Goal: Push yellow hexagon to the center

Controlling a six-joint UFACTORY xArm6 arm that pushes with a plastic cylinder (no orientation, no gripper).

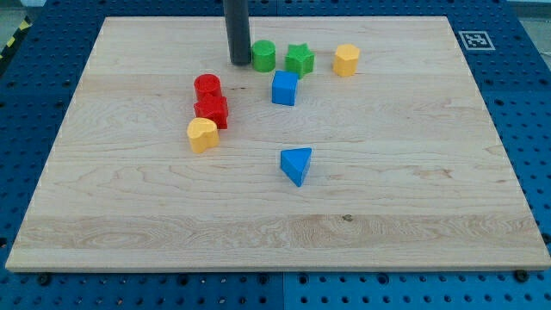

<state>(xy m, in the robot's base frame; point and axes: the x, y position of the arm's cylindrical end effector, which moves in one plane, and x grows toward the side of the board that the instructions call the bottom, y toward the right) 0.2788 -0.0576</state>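
Here, my tip (239, 62) rests on the wooden counter (413, 198) near the view's top, just left of the green round block (263, 55). My end effector is only a straight rod, so it has nothing to open or close. Right of the round block sits a green star (300, 59), and farther right, the yellow hexagon (346, 60). A blue cube (284, 88) is below the star. On the left, a red round block (207, 86), a red block (212, 110) and a yellow heart (202, 135) touch in a line. A blue triangle (297, 164) sits near the middle
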